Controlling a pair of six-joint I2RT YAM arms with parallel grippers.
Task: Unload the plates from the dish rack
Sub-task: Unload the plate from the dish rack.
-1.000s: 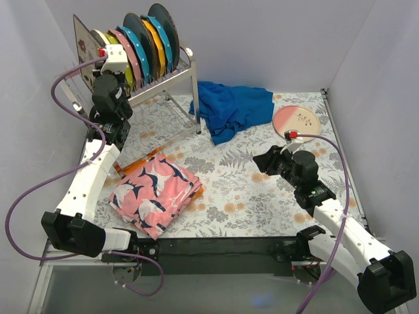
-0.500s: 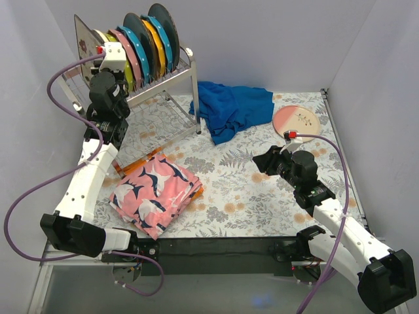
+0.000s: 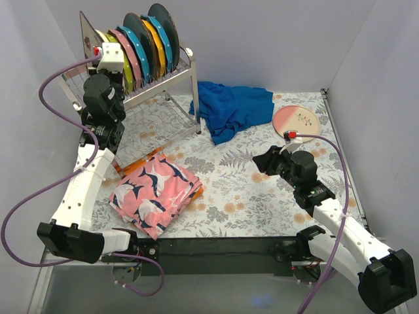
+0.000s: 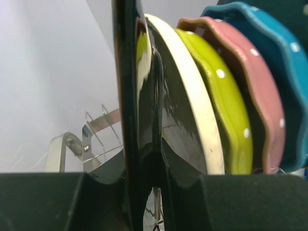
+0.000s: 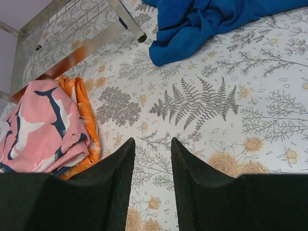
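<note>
My left end effector is pinched narrow on the rim of the square floral plate at the upper-left end of the dish rack, and I reckon any tilt could knock it against the cream plate just beside, or let it slip.

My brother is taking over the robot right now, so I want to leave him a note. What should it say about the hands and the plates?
Left hand: shut on the edge of the square floral plate, at the left end of the dish rack.
Right hand: open, holding nothing, over the table at the front right.
Done: one pink round plate lies flat on the table, far right.
Left to do: the square floral plate is not yet out. The other plates stand upright in the rack to its right, and each needs lifting out.
</note>
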